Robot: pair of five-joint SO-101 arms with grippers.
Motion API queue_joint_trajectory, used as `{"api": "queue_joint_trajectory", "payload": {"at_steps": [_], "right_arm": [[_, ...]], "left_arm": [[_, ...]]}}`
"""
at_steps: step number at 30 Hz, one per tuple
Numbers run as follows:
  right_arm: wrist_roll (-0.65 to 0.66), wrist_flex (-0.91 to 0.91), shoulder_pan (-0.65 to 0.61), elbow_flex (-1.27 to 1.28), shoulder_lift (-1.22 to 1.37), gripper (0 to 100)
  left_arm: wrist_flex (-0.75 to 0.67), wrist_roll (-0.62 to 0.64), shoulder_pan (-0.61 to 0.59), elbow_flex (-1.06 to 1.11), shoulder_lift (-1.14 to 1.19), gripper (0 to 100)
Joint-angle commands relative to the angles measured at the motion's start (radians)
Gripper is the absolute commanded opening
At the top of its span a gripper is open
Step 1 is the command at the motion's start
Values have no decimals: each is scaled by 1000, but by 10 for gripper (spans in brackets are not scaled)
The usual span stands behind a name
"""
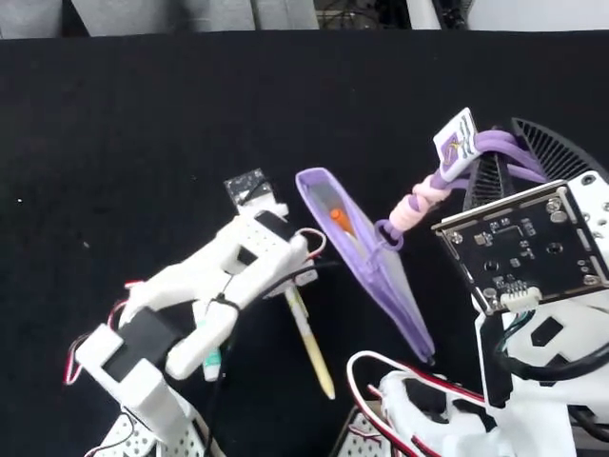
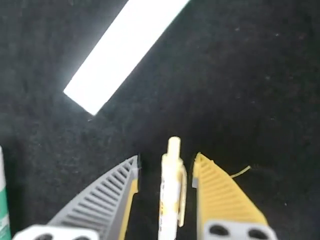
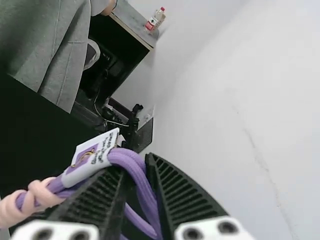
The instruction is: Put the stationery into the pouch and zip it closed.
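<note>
Nearest me the yellow pen (image 1: 312,347) lay flat on the table (image 1: 114,143), its long axis running straight in between the jaws of the left tool (image 2: 166,157), which stood spread either side, not gripping; just beyond, beside the pen, the purple pouch (image 1: 381,276) hung mouth-open; the right tool (image 3: 136,169) pinched its cord (image 1: 495,145); the tag (image 1: 455,141) bore print too small to read
</note>
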Motion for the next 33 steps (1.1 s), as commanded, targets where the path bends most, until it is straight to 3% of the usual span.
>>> {"api": "queue_joint_trajectory", "payload": {"at_steps": [1,10,17,19,22,29,33], "right_arm": [[6,9,11,8,2,11],[6,9,11,8,2,11],[6,11,11,8,1,11],[6,11,11,8,1,11],[6,11,11,8,1,11],[6,11,11,8,1,11],[6,11,11,8,-1,11]], "left_arm": [[-3,11,44,-85,48,181],[14,8,54,-209,235,180],[196,6,58,-317,242,179],[219,5,59,-328,242,151],[218,-15,59,-329,235,25],[224,-86,61,-335,233,31],[310,-87,54,-395,233,29]]}}
